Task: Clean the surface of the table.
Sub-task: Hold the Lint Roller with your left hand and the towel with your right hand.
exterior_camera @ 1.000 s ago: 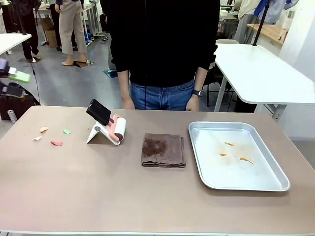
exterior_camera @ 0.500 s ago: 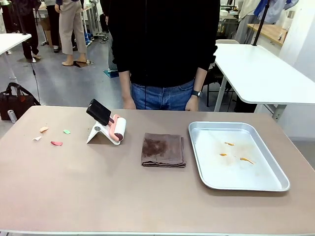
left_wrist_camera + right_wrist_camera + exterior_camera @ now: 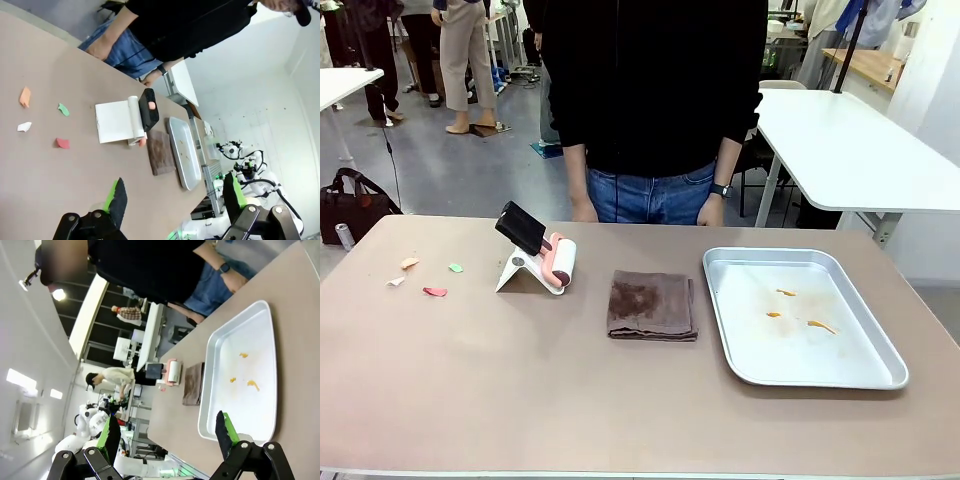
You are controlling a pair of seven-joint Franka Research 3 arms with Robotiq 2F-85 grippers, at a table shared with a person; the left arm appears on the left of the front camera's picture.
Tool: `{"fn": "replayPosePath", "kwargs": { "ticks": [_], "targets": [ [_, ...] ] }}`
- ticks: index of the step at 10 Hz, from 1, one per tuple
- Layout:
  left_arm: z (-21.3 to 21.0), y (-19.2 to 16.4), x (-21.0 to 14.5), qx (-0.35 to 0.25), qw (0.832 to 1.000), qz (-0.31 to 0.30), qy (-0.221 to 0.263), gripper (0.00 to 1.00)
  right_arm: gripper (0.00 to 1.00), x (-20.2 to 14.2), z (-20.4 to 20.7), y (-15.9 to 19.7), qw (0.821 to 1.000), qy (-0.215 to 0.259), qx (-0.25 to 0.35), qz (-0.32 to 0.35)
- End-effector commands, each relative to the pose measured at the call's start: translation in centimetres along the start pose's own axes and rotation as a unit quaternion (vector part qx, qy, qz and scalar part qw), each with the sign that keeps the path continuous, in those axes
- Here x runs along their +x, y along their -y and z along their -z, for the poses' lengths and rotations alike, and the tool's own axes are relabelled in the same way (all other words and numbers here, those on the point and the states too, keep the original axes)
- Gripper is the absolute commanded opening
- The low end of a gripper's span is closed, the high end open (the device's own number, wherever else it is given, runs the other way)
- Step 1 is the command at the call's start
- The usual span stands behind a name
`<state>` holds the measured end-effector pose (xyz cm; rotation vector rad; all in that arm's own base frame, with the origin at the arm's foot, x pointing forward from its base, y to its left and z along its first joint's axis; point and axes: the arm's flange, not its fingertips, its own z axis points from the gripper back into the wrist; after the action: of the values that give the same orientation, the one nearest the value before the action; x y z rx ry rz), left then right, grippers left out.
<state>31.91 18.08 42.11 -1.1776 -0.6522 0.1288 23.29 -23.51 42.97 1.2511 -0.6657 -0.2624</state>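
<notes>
Table (image 3: 45,185) beneath left gripper (image 3: 174,186), jaws apart

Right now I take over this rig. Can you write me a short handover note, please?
Left gripper: jaws open, empty. Right gripper: the same.
On the table: four scraps at left, lint roller on its stand, brown cloth in the middle, tray with orange bits at right.
Done: nothing visible.
Left: clear the scraps, likely wipe the top.

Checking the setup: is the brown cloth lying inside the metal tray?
No, the brown cloth lies on the table, beside the metal tray and apart from it.
</notes>
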Motion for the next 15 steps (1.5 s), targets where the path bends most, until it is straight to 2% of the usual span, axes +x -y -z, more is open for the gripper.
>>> {"fn": "replayPosePath", "kwargs": {
  "ticks": [1, 3, 5, 6, 8, 9, 11, 12, 13, 14, 15],
  "targets": [
    [-1.6, -0.5, 0.3, -0.021, 1.0, 0.0, -0.005, 1.0, 1.0, 0.0, 0.0, -1.2, 1.0, -0.003, 0.004, -0.017],
    [-0.4, -0.1, 0.0, -0.005, 1.0, -0.003, 0.0, 1.0, 1.0, -0.1, 0.2, -0.4, 1.0, -0.006, 0.0, 0.0],
    [2.0, 2.5, 1.7, 0.027, 0.998, 0.042, -0.046, 1.0, 1.0, -1.0, 7.0, -4.6, 0.994, -0.041, -0.082, -0.056],
    [4.0, 4.0, 2.6, 0.037, 0.995, 0.06, -0.071, 1.0, 1.0, -2.0, 11.3, -6.6, 0.987, -0.081, -0.112, -0.087],
    [7.6, 6.1, 3.6, 0.061, 0.988, 0.082, -0.112, 1.0, 1.0, -3.8, 17.6, -9.4, 0.972, -0.13, -0.143, -0.134],
    [9.9, 7.4, 3.5, 0.08, 0.981, 0.107, -0.142, 1.0, 1.0, -4.9, 21.1, -10.7, 0.96, -0.173, -0.142, -0.166],
    [16.7, 10.0, 2.9, 0.135, 0.952, 0.167, -0.218, 1.0, 1.0, -8.6, 30.5, -12.8, 0.915, -0.244, -0.205, -0.248],
    [19.9, 10.3, 3.5, 0.185, 0.936, 0.178, -0.241, 1.0, 1.0, -10.5, 34.9, -13.2, 0.892, -0.25, -0.247, -0.285],
    [22.4, 10.7, 4.4, 0.214, 0.919, 0.182, -0.276, 1.0, 1.0, -12.4, 38.7, -13.4, 0.868, -0.277, -0.268, -0.313],
    [23.7, 11.2, 5.0, 0.222, 0.909, 0.181, -0.303, 1.0, 1.0, -13.6, 41.5, -13.3, 0.855, -0.298, -0.276, -0.322],
    [24.9, 11.9, 5.1, 0.267, 0.885, 0.193, -0.328, 1.0, 1.0, -14.7, 44.2, -12.9, 0.844, -0.292, -0.302, -0.334]
  ]
}}
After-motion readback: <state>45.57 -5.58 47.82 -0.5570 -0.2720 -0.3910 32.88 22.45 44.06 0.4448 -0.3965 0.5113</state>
